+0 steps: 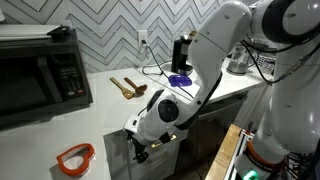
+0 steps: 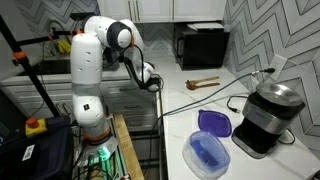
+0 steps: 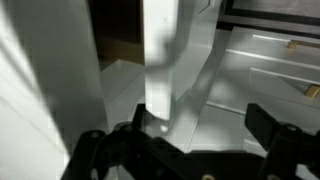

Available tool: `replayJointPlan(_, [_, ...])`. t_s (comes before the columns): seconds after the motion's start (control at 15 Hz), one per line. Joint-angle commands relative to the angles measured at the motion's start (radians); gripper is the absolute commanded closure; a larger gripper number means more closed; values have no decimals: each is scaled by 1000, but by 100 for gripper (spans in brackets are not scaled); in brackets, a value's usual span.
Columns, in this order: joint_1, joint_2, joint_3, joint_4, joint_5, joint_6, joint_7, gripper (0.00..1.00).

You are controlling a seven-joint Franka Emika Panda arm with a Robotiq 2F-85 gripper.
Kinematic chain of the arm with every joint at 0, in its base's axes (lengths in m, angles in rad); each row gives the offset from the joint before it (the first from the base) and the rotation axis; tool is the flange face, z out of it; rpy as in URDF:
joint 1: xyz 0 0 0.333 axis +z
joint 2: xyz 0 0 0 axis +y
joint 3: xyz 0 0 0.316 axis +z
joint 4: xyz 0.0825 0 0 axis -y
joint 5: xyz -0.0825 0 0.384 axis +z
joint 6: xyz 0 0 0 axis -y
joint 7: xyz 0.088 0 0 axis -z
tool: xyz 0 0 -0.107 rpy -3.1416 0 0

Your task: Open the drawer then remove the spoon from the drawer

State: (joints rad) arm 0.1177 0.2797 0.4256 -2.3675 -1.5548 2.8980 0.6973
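Observation:
My gripper (image 1: 140,152) hangs below the front edge of the white counter (image 1: 105,120), against the grey-white cabinet fronts (image 1: 118,150). It also shows in an exterior view (image 2: 155,83). In the wrist view the gripper (image 3: 200,125) is open and empty. A white panel edge (image 3: 160,60) stands upright just inside its left finger, with a dark gap (image 3: 120,30) beside it. I cannot tell whether this is the drawer, but the top drawer is open a little. Brass handles (image 3: 293,45) show on fronts farther off. The spoon is out of the wrist view.
A pair of darker brown wooden utensils (image 1: 126,88) (image 2: 203,83) lies on the counter. A microwave (image 1: 40,75), an orange-red item (image 1: 75,157), a purple lid (image 2: 213,122), a blue container (image 2: 208,152) and a metal appliance (image 2: 270,115) stand around.

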Motion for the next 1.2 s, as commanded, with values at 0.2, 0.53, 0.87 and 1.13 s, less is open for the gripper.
replayJointPlan(0.2, [35,-28,-23,-117,377,31,-297,0])
replayJointPlan(0.53, [82,-56,-10,-163,689,20,-540,0])
replayJointPlan(0.87, [14,-105,112,-187,904,-32,-689,0])
replayJointPlan(1.13, [-49,-120,225,-190,1117,-79,-836,0])
